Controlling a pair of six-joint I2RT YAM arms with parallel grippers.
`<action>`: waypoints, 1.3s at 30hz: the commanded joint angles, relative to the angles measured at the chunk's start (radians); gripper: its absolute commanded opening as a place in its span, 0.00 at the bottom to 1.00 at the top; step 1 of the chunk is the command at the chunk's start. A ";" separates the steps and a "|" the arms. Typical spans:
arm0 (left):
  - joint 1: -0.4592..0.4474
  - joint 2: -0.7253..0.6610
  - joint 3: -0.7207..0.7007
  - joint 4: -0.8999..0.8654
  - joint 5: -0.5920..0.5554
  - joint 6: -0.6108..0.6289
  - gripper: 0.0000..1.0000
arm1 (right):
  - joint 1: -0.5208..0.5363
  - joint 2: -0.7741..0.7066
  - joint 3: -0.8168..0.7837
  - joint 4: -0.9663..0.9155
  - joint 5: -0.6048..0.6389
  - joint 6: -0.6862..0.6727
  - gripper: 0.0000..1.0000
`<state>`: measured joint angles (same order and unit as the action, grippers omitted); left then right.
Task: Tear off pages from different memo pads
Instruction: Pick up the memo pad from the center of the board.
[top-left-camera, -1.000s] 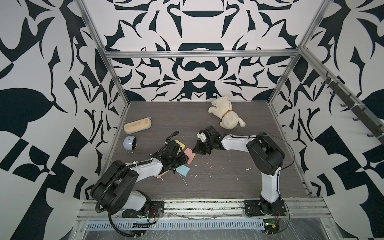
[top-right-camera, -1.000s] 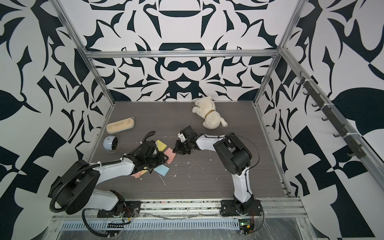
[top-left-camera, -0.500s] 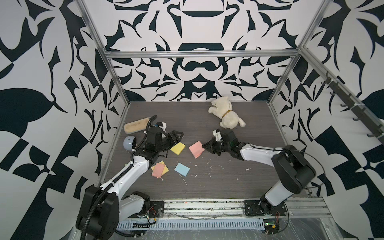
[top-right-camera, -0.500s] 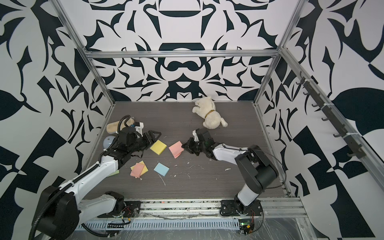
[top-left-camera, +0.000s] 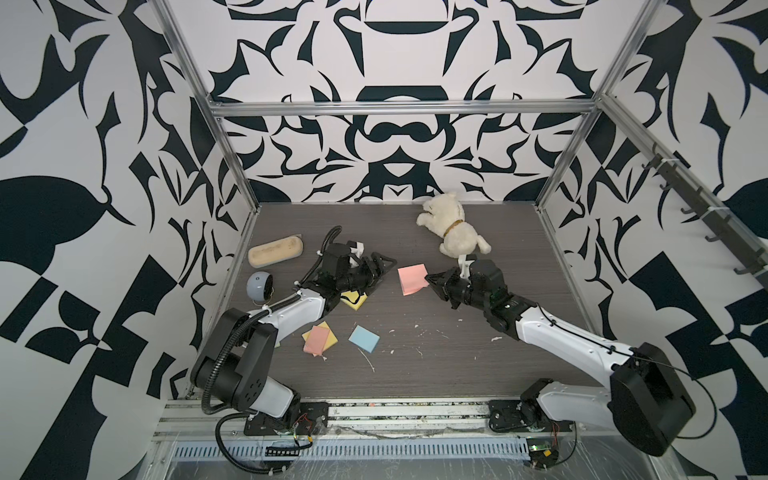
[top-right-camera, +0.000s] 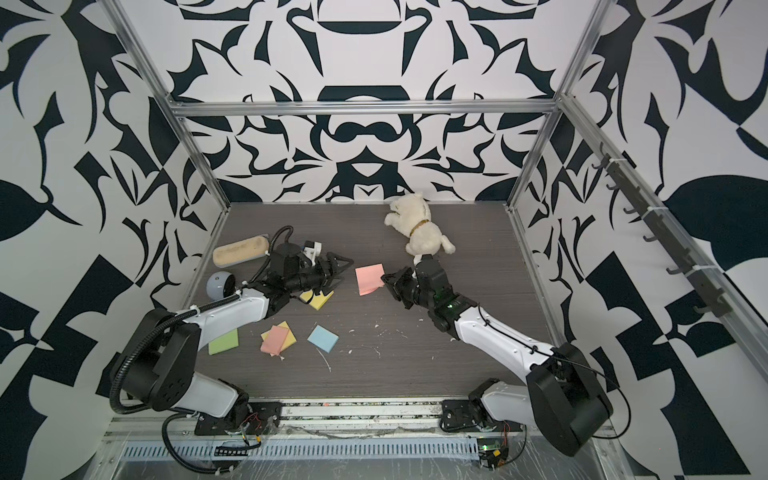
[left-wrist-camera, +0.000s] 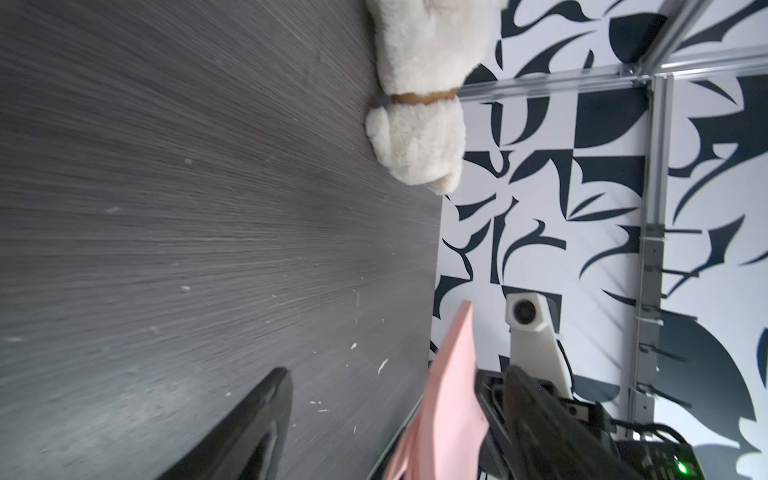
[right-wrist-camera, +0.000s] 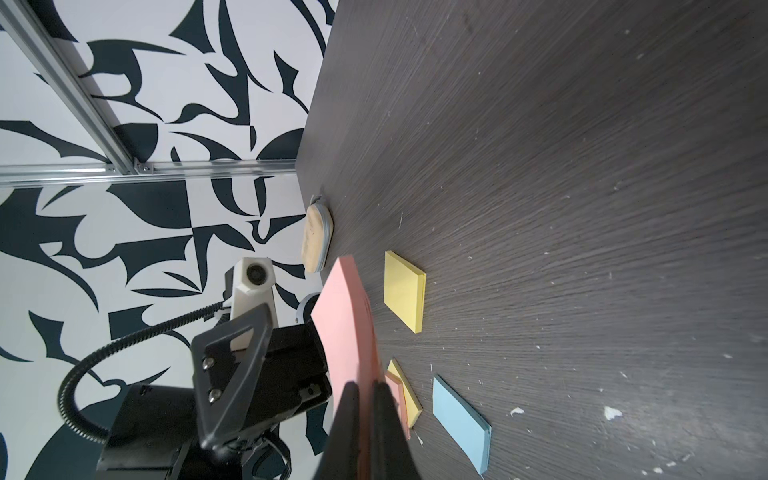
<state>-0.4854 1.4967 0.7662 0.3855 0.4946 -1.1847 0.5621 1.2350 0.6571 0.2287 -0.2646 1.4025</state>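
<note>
**Gripping the pink pad, with the peeling hand open beside it**

The square pink memo pad (top-left-camera: 411, 279) shows layered edges in the right wrist view. It is raised off the dark wood-grain tabletop (top-left-camera: 457, 374), just on the robot's side of the white plush dog (top-left-camera: 455, 235) with the tan collar. The right gripper (top-left-camera: 432, 282) is clamped on the pad's near edge and takes only a narrow bite. The left gripper (top-left-camera: 380, 274) has its jaws spread wide and holds nothing. Its fingertips are close to the pad's free edge but apart from it.

Farther from the dog, under the left arm, lies a square yellow memo pad (top-left-camera: 353, 300). Farther again are a loose pink page (top-left-camera: 316, 340) resting on a yellow page (top-left-camera: 331, 341), and a blue memo pad (top-left-camera: 364, 338). A green square (top-right-camera: 223, 341) is farthest from the dog; whether it is a pad or a sheet I cannot tell.

The likely next step is pinching the top pink sheet, and three things could go wrong:
- **Too deep a pinch:** the left jaws could catch several sheets and pull off a clump.
- **Weak hold:** with so narrow a bite, the pull could twist the pad or drag it out of the right jaws.
- **Crooked tug:** it could rip the sheet instead of peeling it.
</note>
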 joint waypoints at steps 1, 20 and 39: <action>-0.023 0.025 0.028 0.083 0.027 -0.025 0.78 | 0.013 -0.016 0.021 -0.006 0.030 0.030 0.00; -0.033 0.092 0.064 0.058 0.092 0.029 0.26 | 0.044 -0.002 0.018 0.022 0.025 0.082 0.00; 0.028 0.077 0.149 -0.158 0.157 0.143 0.00 | 0.046 -0.026 0.006 -0.032 -0.019 0.010 0.30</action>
<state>-0.4870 1.5822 0.8597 0.3527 0.6216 -1.0908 0.6041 1.2461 0.6567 0.2161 -0.2562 1.4895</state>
